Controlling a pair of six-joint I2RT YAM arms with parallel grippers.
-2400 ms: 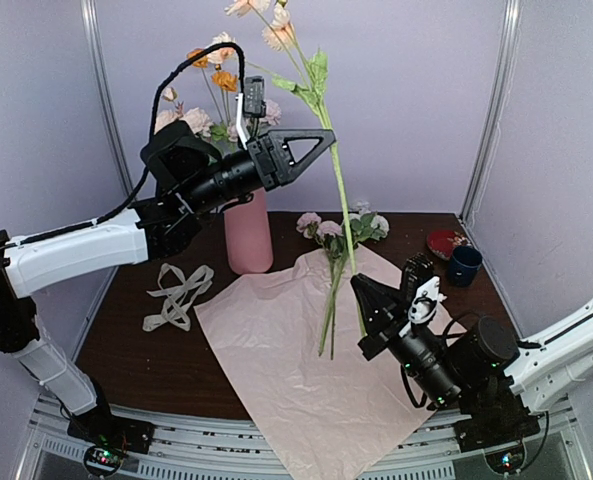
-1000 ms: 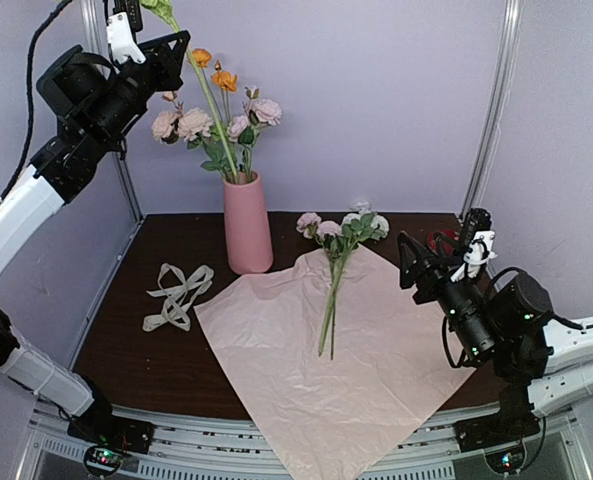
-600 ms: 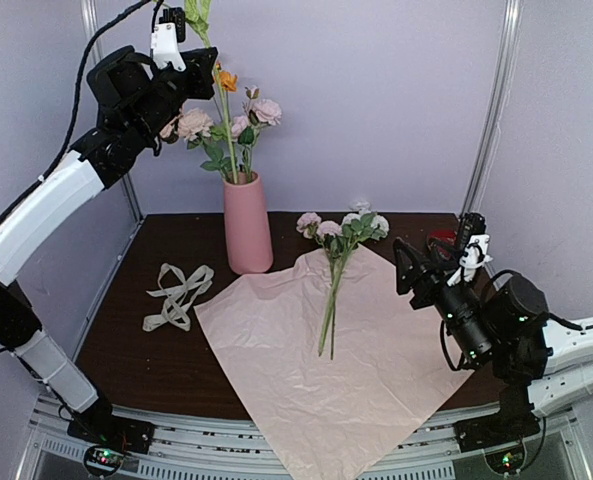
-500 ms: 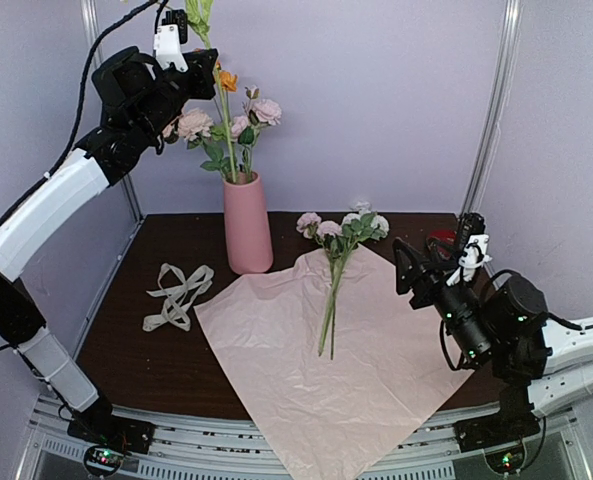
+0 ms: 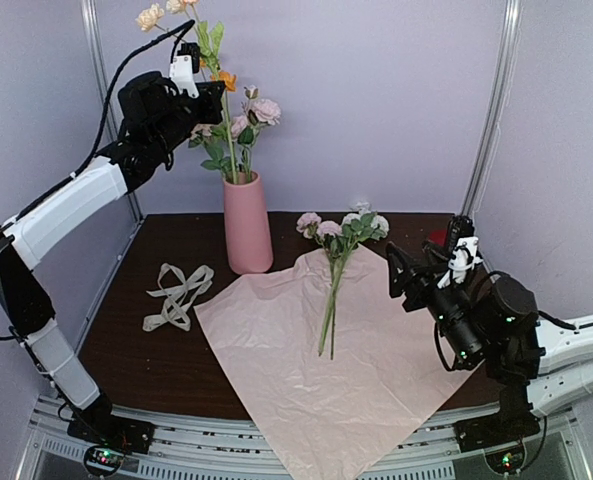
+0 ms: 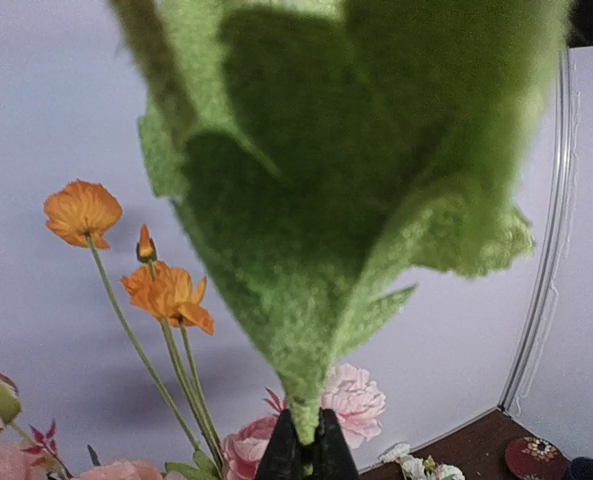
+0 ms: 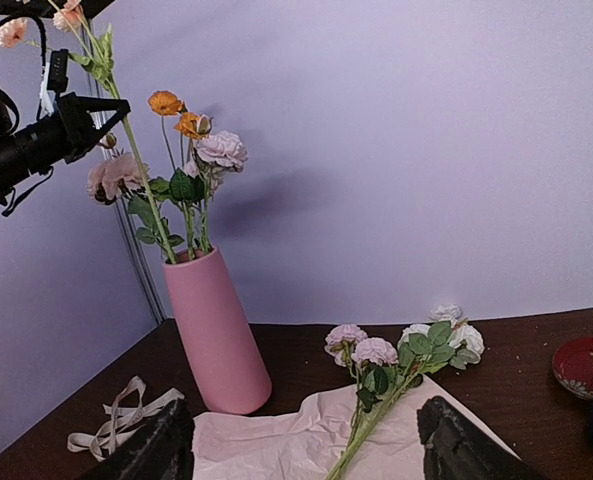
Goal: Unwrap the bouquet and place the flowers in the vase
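Holding a tall stem (image 5: 228,140) in the vase (image 5: 247,225), left tool (image 5: 216,95) clenched on it, right tool (image 5: 401,278) released and empty; leaving one bunch (image 5: 334,270) on the opened paper (image 5: 316,370).

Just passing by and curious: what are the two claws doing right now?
Left gripper: closed on a long flower stem above the vase.
Right gripper: open, holding nothing.

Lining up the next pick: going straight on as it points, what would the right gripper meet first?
Probably the loose flowers lying on the pink paper: the open right gripper aims at them. Depth is unclear; it might pass just over them.
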